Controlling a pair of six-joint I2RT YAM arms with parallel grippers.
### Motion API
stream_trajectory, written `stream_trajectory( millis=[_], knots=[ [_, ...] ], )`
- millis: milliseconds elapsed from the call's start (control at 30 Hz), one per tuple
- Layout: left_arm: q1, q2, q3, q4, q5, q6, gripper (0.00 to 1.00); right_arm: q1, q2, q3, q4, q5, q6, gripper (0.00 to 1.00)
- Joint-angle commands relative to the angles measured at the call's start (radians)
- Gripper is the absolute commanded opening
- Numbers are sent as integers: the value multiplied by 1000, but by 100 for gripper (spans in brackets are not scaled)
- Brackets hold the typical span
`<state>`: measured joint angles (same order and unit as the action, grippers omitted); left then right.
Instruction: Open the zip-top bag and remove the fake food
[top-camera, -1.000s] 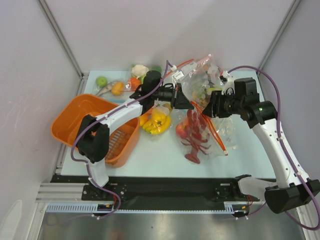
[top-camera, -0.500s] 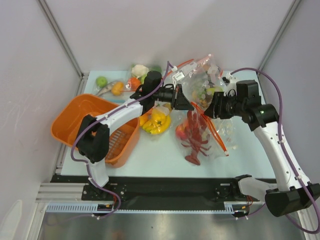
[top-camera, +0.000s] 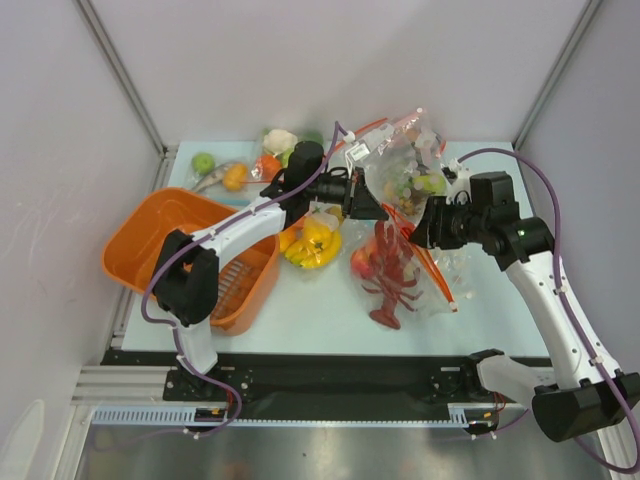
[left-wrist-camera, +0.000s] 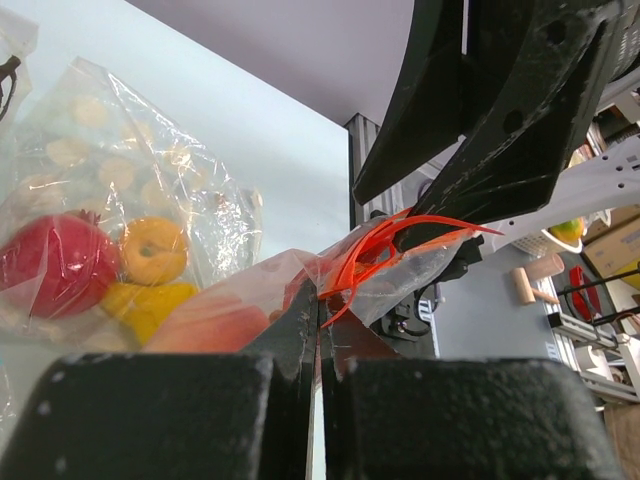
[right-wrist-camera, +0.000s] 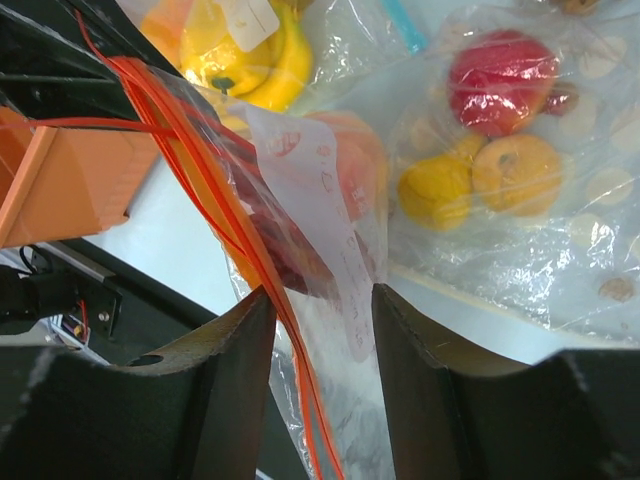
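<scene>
Left gripper is fully closed, pinching a fold of clear film at the mouth of the zip-top bag; the left wrist view shows both fingers pressed together on the plastic, with the orange zip strip arching up just past the tips. Right gripper sits opposite, close to the left one, jaws about half open. In the right wrist view a flap of film and the zip strip run down through the gap between its fingers; the strip lies along the left finger, and the jaws are not clamped on anything. The bag is mid-table, right of centre, mouth edge lifted between the two grippers, the rest slumped on the table toward the near edge. Lobster is inside it, lying on the table under the film, with a red fruit beside it. Farther back, dotted plastic holds a red apple and orange fruits; can't tell if that's the same bag. Bananas sit left of the bag, beside the orange basket.
</scene>
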<state>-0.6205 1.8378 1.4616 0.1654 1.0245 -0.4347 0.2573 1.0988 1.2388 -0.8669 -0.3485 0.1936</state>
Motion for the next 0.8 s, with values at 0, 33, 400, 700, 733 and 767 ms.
stream_trajectory(
  millis=[0,33,400,700,733,767],
  knots=[
    [-12,-63,57,36,23,28,0,-1,-27,-9,-4,3,-3,48],
    [-12,-63,57,33,23,30,0,-1,-25,-9,-6,5,-5,47],
    [-21,-78,91,-23,-39,50,33,-1,-27,17,-14,5,12,0],
    [-54,-189,121,-185,-386,-8,56,-3,-14,139,-47,114,58,0],
    [-62,-193,124,-222,-401,-21,56,-3,-16,143,-46,124,61,0],
    [-67,-198,129,-245,-432,-38,56,-3,-20,149,-43,128,66,0]
  ],
)
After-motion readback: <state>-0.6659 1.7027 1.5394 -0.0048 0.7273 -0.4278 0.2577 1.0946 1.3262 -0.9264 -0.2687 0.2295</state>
